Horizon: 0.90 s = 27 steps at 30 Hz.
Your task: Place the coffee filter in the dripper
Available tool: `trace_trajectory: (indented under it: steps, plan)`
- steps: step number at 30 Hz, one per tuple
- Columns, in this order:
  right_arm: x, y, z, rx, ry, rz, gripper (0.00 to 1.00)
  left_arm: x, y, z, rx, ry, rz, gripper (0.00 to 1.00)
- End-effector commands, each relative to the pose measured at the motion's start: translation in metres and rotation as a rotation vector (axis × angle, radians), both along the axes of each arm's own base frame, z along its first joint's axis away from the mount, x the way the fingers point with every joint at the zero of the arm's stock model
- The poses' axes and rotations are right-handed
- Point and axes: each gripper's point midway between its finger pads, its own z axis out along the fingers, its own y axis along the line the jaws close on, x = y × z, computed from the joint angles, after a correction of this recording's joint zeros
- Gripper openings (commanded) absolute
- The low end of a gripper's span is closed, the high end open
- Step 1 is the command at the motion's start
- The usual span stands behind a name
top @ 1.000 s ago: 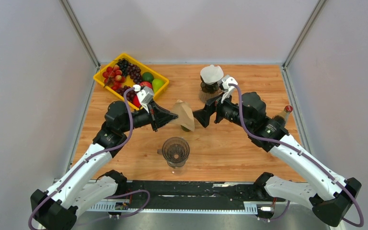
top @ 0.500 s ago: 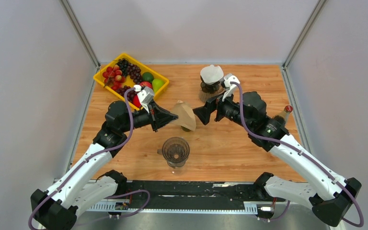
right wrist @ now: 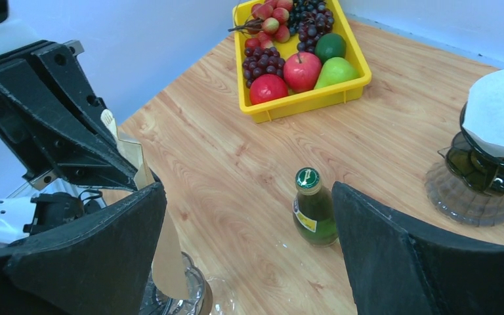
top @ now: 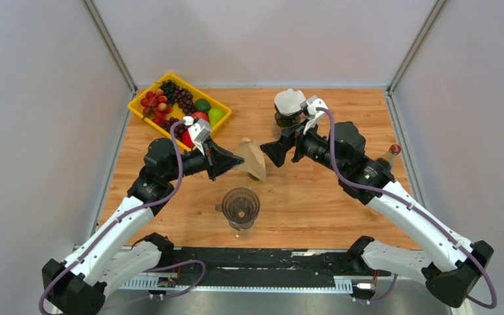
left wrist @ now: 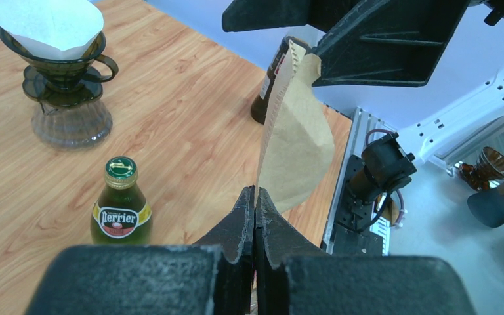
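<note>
The dripper (top: 240,207) stands empty on the worktop (top: 315,197), close to its near edge. Beyond it, the left pincer (top: 237,159) is pressed together on one edge of the brown filter (top: 254,157) and holds it clear of the worktop. The right pincer (top: 265,155) stands fully spread at the filter's opposite edge; contact cannot be confirmed. Status: filter lifted, not yet seated. Remaining, by judgement: open the cone, carry it over the dripper, lower, release.
</note>
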Motion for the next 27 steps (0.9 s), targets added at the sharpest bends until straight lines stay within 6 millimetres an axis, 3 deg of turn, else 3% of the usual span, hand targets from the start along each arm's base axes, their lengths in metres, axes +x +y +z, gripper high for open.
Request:
trace_trajectory:
  steps: [1,12,27]
  plan:
    - [-0.006,0.008,0.034,0.077,-0.059,0.058,1.00,-0.002,-0.001,0.015,-0.017,-0.044,-0.015,0.00]
    - [-0.026,0.021,0.037,0.092,-0.064,0.193,1.00,0.001,-0.003,0.013,-0.015,-0.036,-0.016,0.00]
    - [-0.008,0.030,0.015,0.057,-0.008,0.157,1.00,-0.002,-0.003,0.017,-0.024,-0.050,-0.028,0.00]
